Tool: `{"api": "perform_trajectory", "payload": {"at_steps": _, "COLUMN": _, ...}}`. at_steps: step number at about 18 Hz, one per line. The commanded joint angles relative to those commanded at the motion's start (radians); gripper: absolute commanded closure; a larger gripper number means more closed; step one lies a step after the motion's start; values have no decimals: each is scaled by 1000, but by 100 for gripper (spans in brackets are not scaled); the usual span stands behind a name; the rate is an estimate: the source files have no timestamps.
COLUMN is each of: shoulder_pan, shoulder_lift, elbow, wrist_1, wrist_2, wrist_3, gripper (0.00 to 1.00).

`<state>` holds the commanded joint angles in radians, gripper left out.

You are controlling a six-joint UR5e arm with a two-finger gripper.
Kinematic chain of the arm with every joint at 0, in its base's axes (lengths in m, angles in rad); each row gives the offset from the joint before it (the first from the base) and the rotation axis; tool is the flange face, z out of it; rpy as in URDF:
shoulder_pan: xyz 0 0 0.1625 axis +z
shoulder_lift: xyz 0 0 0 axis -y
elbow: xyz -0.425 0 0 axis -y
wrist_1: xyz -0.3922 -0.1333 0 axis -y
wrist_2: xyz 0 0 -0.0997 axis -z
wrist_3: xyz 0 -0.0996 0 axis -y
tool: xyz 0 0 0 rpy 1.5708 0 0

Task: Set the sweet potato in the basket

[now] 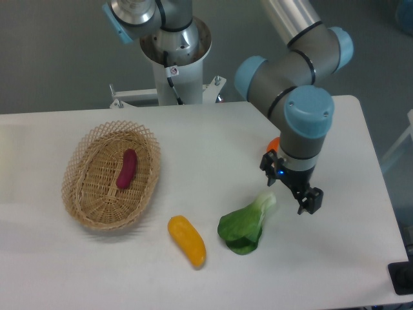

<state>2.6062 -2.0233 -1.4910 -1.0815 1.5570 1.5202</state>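
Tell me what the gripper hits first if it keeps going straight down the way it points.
Probably bare table: the gripper points down, right of the bok choy, with nothing visible beneath it, though depth is unclear.

White table (193,139) under me, and here's what's sitting right on it — a basket (90,206) over at the left, a yellow veg (187,241) lying near the front edge just right of the basket, and a bok choy (245,225) beside that, leafy end toward the front. There's also an orange (273,144) further back on the right, mostly hidden behind my arm — only a sliver shows.
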Motion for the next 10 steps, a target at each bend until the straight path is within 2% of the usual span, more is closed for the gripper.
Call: {"api": "perform_trajectory", "payload": {"at_steps": 10, "shoulder_pan": 0, "shoulder_lift": -6, "elbow": -5, "wrist_1": 2, "wrist_2": 3, "wrist_3": 0, "gripper": 0}}
